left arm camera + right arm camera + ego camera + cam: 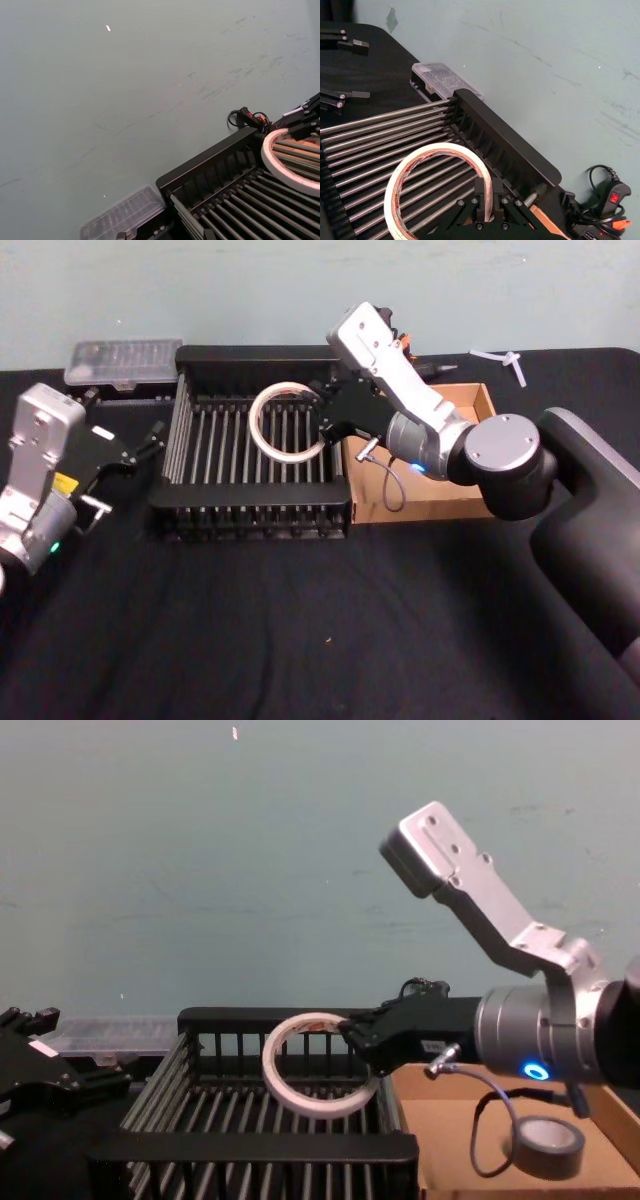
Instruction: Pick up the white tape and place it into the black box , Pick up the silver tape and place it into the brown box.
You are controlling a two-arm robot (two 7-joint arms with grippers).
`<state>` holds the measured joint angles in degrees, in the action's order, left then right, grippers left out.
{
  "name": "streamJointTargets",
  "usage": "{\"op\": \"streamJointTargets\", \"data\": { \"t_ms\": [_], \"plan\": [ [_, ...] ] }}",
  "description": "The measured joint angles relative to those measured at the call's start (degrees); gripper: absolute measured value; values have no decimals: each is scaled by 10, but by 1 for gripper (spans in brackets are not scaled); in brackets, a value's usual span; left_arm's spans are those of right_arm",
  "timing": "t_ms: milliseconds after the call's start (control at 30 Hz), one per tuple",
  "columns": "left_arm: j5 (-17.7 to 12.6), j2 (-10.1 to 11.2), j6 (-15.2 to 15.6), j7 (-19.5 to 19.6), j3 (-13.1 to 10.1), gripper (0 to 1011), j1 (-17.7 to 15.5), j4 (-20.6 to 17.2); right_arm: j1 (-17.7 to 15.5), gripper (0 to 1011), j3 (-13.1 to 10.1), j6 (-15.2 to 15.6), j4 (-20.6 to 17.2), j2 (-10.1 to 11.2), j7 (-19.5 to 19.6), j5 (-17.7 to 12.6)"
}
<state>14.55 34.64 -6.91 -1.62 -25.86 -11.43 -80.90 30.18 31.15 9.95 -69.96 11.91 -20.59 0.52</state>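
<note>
1. The right gripper (355, 1032) reached in over the black box (250, 508), its fingers (487, 195) clamped on the rim of the white tape (288, 422).
2. That tape was a thin white ring with a reddish inner core and a wide hole, held tilted above the crate's barred floor.
3. The silver tape (545, 1147), a squat grey roll, lay inside the brown box (440, 505).
4. The left gripper (135, 452) sat parked left of the crate, fingers spread apart.

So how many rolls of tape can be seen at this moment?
2. The white tape is held by the right gripper over the black box. The silver tape lies in the brown box. More could be hidden behind the arm.
</note>
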Motion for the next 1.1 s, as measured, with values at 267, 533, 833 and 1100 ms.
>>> {"op": "streamJointTargets", "data": {
  "t_ms": [267,533,833,1100],
  "plan": [
    [0,0,0,0,0,1002,0,0,3,95,-2,-4,18,-11,-3,9],
    [0,0,0,0,0,1001,0,0,3,95,-2,-4,17,-10,-3,9],
    [0,0,0,0,0,1001,0,0,3,236,-2,-4,15,-9,-3,8],
    [0,0,0,0,0,1002,0,0,3,471,-1,-3,15,-9,-3,8]
  ]
}}
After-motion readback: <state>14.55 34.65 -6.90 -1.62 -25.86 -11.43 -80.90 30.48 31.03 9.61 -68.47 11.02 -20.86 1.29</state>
